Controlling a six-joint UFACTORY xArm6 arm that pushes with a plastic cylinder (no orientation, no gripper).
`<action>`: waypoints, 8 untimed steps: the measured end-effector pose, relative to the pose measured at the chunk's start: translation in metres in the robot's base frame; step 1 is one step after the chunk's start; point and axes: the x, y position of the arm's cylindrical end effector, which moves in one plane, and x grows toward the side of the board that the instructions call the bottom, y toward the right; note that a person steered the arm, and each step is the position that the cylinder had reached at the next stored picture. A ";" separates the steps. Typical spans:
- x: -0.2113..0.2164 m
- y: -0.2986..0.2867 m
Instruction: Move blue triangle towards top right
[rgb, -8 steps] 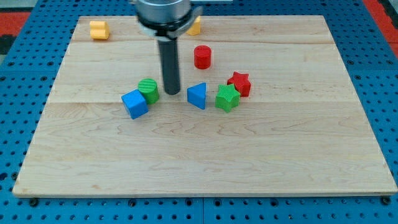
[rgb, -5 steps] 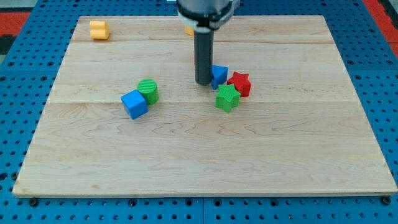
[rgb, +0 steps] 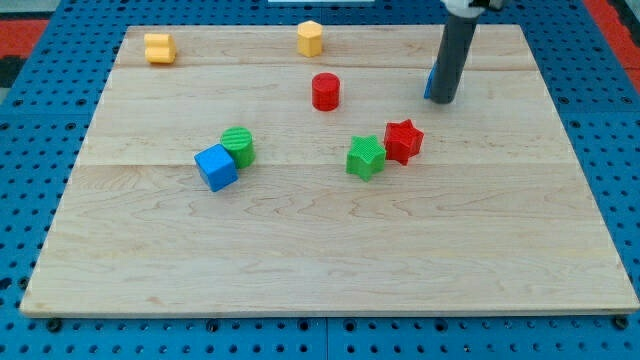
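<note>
My tip is at the upper right of the wooden board. The blue triangle is almost wholly hidden behind the rod; only a thin blue sliver shows at the rod's left edge, touching it. The red star and the green star lie below and left of the tip, touching each other.
A red cylinder stands left of the tip. A yellow block lies at the top centre and another yellow block at the top left. A green cylinder and a blue cube touch at centre left.
My tip has swept from the board's centre up and to the right, carrying the blue triangle with it. The red star has shifted slightly to the right.
</note>
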 end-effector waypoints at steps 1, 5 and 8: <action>-0.047 -0.013; -0.070 0.035; -0.071 0.035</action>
